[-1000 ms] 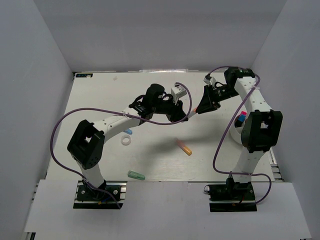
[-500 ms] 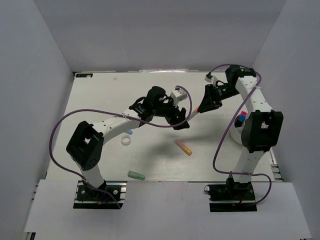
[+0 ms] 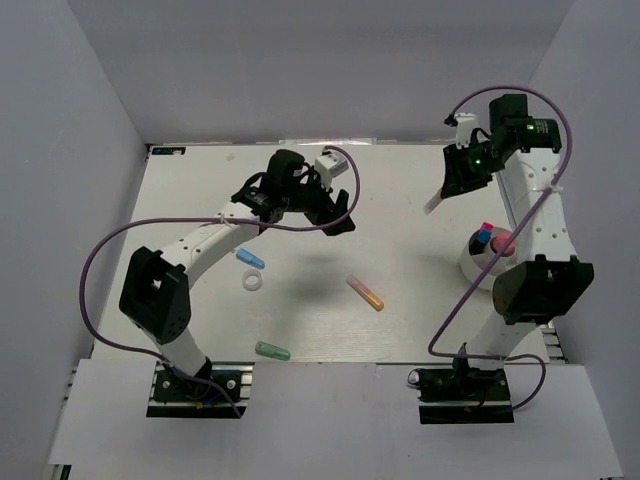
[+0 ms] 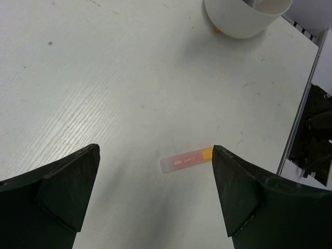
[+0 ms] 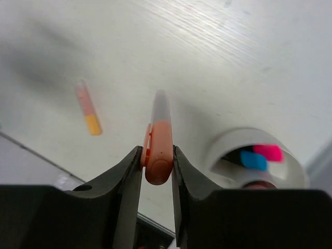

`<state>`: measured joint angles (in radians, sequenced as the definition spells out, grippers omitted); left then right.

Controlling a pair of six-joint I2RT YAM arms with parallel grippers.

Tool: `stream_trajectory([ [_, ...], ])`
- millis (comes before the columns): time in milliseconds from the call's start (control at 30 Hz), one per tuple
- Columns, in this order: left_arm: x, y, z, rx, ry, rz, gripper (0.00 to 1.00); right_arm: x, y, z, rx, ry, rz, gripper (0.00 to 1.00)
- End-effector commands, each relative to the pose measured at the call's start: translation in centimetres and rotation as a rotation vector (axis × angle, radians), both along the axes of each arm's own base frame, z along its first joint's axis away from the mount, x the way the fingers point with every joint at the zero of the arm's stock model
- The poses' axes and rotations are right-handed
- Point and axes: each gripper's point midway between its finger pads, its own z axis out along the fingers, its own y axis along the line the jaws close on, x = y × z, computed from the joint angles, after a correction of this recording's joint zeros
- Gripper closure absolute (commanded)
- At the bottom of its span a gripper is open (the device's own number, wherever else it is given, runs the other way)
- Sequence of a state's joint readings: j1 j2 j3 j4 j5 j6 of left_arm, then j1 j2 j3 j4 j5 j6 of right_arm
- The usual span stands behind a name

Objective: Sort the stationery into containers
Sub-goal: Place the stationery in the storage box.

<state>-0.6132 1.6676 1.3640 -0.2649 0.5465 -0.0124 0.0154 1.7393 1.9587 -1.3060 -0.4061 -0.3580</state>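
The right end effector [image 3: 441, 196] is clenched on a short orange marker with a pale cap [image 3: 432, 204]. In the top view we see that it has swung right and away from the table's middle since half a second ago. It now stands left of and beyond the low white round cup [image 3: 468, 266]. The held marker's long axis runs diagonally, with its pale end pointing near-left. The left end effector [image 3: 336, 222] has drawn back toward the far left, and the two are now well apart. The pink-and-orange marker [image 3: 365, 293] on the white table [image 3: 200, 200] lies where it did. It sits diagonally, with its orange end near-right. The blue marker [image 3: 250, 259], white ring [image 3: 253, 283] and green marker [image 3: 272, 350] have not moved.

From the left wrist, we see the left end effector [image 4: 155, 150] released and holding nothing, above the pink-and-orange marker [image 4: 187, 159]. The cup [image 4: 244, 23] is further off.

From the right wrist, the right end effector [image 5: 157, 158] pinches the marker's [image 5: 159, 129] orange end, and the pale end points away. Beside it the cup [image 5: 228, 140] holds pink [image 5: 267, 152] and blue [image 5: 252, 160] pieces.
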Motion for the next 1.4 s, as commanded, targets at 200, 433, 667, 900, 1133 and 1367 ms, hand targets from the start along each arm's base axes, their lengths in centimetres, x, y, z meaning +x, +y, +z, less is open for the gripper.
stream_trajectory([
  [200,-1.5,0.1,2.8,-0.051,0.023,-0.136,0.02,-1.9,-12.2,4.1,-0.551,-0.167,-0.188,1.00],
  [433,-1.2,-0.5,2.6,-0.058,0.068,-0.172,0.02,-2.2,-16.6,6.1,-0.665,-0.185,-0.302,1.00],
  [667,-0.6,-1.1,3.1,-0.053,0.077,-0.201,0.02,-0.8,-18.1,4.6,-0.629,-0.169,-0.282,1.00],
  [900,-0.3,-1.3,2.7,-0.045,0.086,-0.206,0.02,0.0,-19.4,1.8,-0.610,-0.137,-0.234,1.00],
  [1133,0.2,-1.4,2.7,-0.040,0.084,-0.188,0.02,-0.2,-20.3,1.6,-0.604,-0.135,-0.216,1.00],
  [1367,-0.2,-1.3,0.6,-0.022,0.147,-0.184,0.02,-1.1,-20.7,1.4,-0.598,-0.125,-0.168,1.00],
])
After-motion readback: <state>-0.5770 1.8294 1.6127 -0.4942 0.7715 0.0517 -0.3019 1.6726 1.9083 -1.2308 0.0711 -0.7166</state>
